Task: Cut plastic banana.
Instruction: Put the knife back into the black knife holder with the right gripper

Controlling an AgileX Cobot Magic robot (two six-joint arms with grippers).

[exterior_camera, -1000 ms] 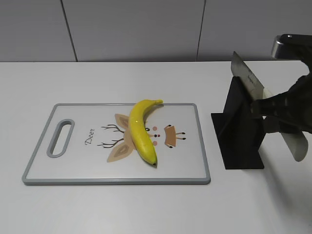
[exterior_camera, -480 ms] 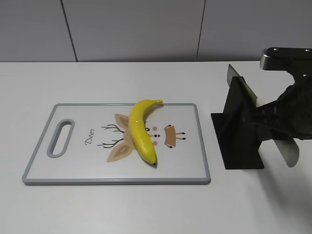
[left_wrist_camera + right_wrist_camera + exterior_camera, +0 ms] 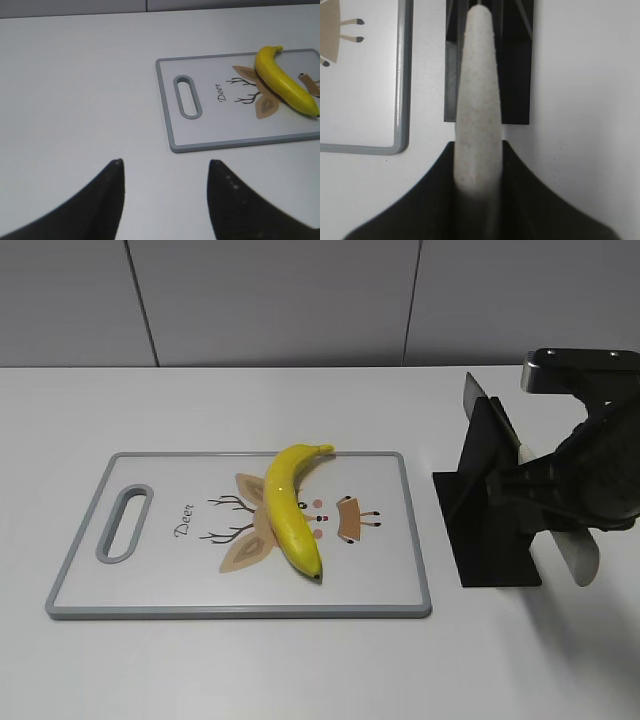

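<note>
The plastic banana lies whole on the white cutting board, stem at the far edge, dark tip toward the front. It also shows in the left wrist view. My right gripper is shut on the knife's pale speckled handle, right of the board. The handle's end points down to the right and the blade's tip sticks up behind the black knife stand. My left gripper is open and empty over bare table, left of the board; the exterior view does not show it.
The board has a grey rim, a handle slot at its left end and a deer drawing. The black stand sits just right of the board's corner. A grey panelled wall runs behind the white table.
My right gripper has moved down and left with the knife. The blade has dropped lower behind the stand and shows less. The banana and the board have not moved.
</note>
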